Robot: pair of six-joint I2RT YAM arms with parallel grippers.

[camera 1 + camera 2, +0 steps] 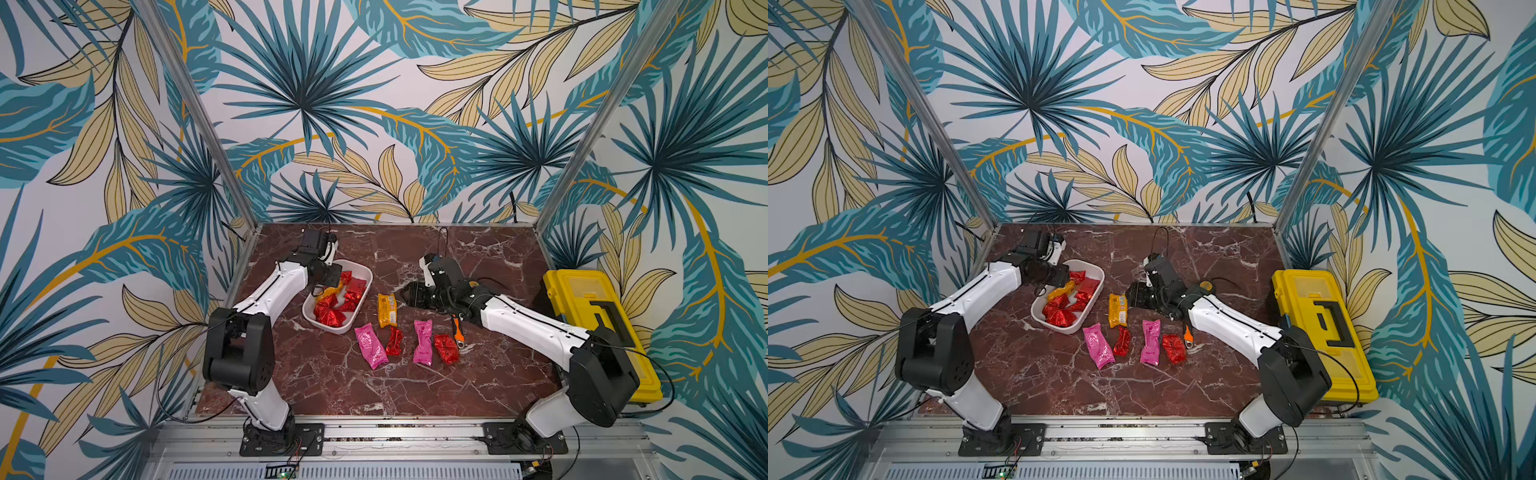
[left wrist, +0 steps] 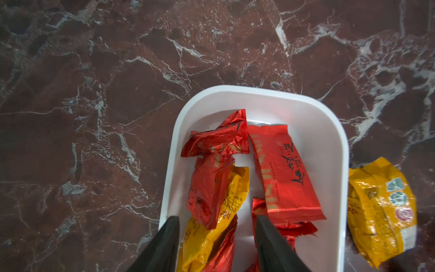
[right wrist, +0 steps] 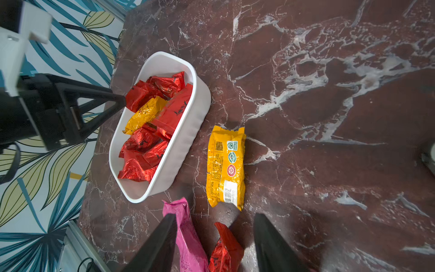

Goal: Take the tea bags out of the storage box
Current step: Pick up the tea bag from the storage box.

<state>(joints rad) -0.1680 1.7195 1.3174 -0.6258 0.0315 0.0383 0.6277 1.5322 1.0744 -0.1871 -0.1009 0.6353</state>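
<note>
The storage box [image 3: 188, 139] sits in the left half of the worktop [image 1: 374, 386], nearer its far edge. We count roughly seven tea bags [image 2: 282, 169] inside it: crinkled red foil, with one orange-yellow sachet [image 2: 226, 207] among them. Five more lie in a loose row at mid-worktop, just right of the box. These are a second orange-yellow sachet [image 1: 387, 309], two pink sachets [image 1: 371, 345] and two red sachets [image 1: 446, 349].

The left end effector [image 2: 216, 217] hangs over the box with its jaws spread, straddling the orange-yellow sachet and a red one. Nothing is clamped. The right end effector [image 3: 215, 215] is spread and empty above a pink and a red sachet on the worktop.

Handling, as we judge it: the sachets are light, puffy and soft, and the foil is slick — a flat squeeze may squirt one out. We would pinch across the narrow waist or a crimped end seal, taking whichever lies uppermost. The box looks light too — it may slide if a finger drags its wall.
</note>
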